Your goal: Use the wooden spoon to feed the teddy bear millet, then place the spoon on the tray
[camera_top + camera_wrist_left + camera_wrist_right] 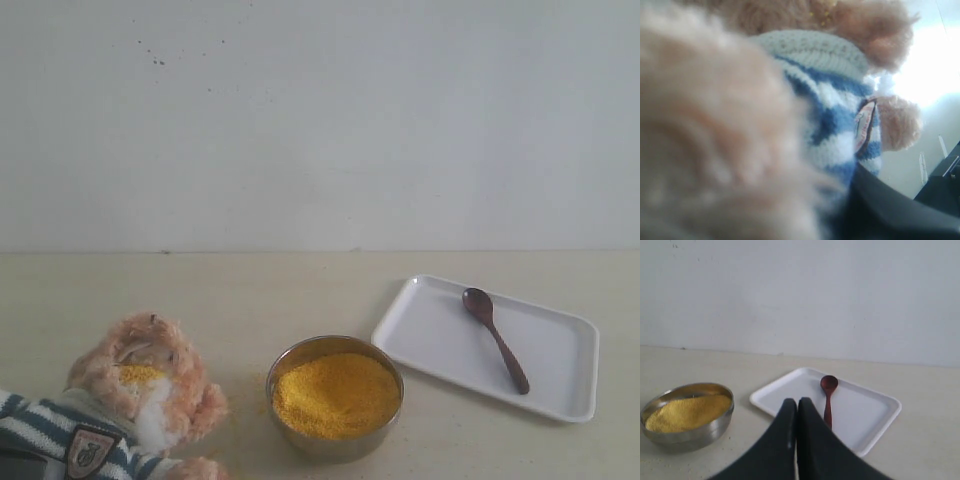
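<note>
One wooden spoon (495, 338) lies on the tray (560, 385), right of frame, long axis slanting upper left to lower right, handle toward your right gripper (797, 405), whose jaws are together, empty. Your left gripper (890, 212), against the teddy bear (140, 385), is partly open.

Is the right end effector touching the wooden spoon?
Apart. The exterior view shows the wooden spoon lying alone on the tray; the right end effector is outside that view.
</note>
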